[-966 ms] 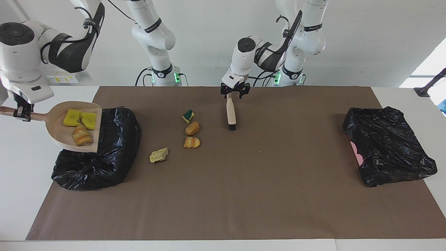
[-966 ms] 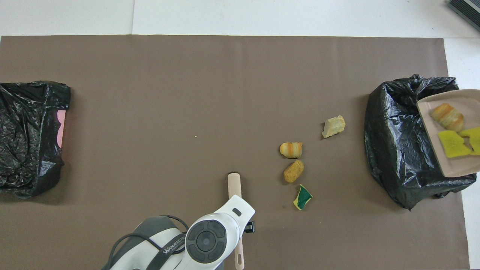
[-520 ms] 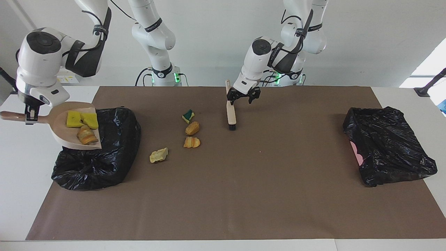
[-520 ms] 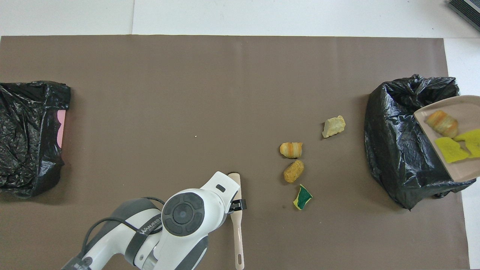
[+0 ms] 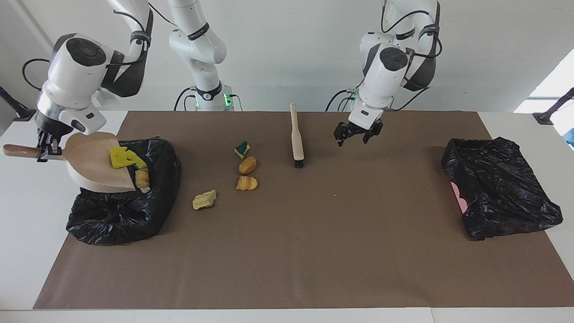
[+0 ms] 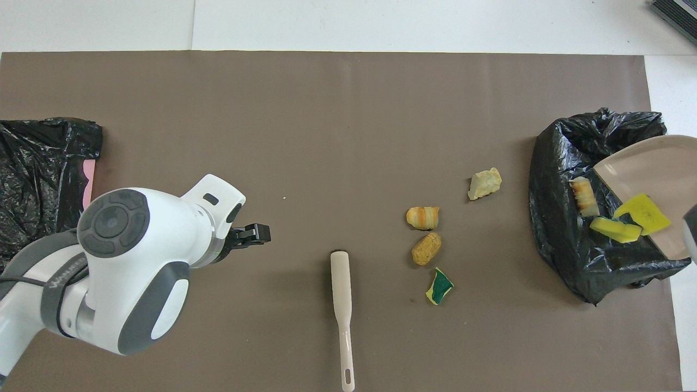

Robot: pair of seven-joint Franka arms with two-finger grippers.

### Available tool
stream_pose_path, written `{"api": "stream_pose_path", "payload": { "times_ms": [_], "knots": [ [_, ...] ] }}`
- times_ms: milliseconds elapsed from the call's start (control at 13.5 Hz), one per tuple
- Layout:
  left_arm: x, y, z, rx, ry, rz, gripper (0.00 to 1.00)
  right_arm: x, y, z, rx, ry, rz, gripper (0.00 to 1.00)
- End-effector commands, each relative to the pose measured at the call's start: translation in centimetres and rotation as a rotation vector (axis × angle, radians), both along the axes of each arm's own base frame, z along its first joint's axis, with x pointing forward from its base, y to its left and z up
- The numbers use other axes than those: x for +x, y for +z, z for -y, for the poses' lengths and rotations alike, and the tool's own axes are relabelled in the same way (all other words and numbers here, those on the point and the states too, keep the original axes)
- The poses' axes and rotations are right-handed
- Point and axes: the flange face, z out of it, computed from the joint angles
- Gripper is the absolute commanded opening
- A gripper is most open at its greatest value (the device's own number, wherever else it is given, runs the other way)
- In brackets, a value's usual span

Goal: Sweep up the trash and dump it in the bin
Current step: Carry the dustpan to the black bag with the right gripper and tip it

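My right gripper (image 5: 45,151) is shut on the handle of a beige dustpan (image 5: 96,163), which is tilted over the black-bagged bin (image 5: 121,202). Two yellow sponge pieces (image 5: 119,158) are at the pan's lip and a bread lump (image 5: 142,178) is dropping into the bin (image 6: 577,245). Several trash scraps lie on the mat: a green-and-yellow sponge bit (image 5: 242,149), a tan lump (image 5: 247,165), an orange lump (image 5: 246,183) and a pale piece (image 5: 204,199). The brush (image 5: 296,139) lies flat on the mat. My left gripper (image 5: 356,134) hangs open and holds nothing, over the mat beside the brush.
A second black-bagged bin (image 5: 500,193) with a bit of pink showing sits at the left arm's end of the brown mat (image 5: 314,251). In the overhead view the left arm's wrist covers the mat near that bin (image 6: 38,190).
My left gripper has lifted away from the brush handle and swung toward the left arm's end. The right gripper has tipped the dustpan, so the sponges and bread slid toward and into the bin.
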Motion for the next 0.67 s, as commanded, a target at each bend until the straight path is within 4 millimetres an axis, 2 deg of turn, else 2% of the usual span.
{"api": "stream_pose_path", "payload": {
  "times_ms": [0,149,297,372,595],
  "knots": [
    [0.7,0.9,-4.6,0.054,-0.060,-0.025,1.00,-1.4,0.1,0.8,-0.027,0.029,0.016,0.00],
    [1.7,1.5,-8.8,0.048,-0.087,-0.018,1.00,-2.0,0.7,2.2,-0.047,0.022,0.020,0.00],
    [3.1,3.1,-12.4,0.039,-0.076,0.013,1.00,-2.5,1.6,3.9,-0.064,0.004,0.034,0.00],
    [3.8,4.1,-13.7,0.037,-0.081,0.031,1.00,-2.8,2.0,4.7,-0.066,-0.010,0.040,0.00],
    [5.2,6.5,-15.2,0.058,-0.108,0.026,1.00,-2.5,4.0,5.9,-0.060,-0.044,0.079,0.00]
  ]
}}
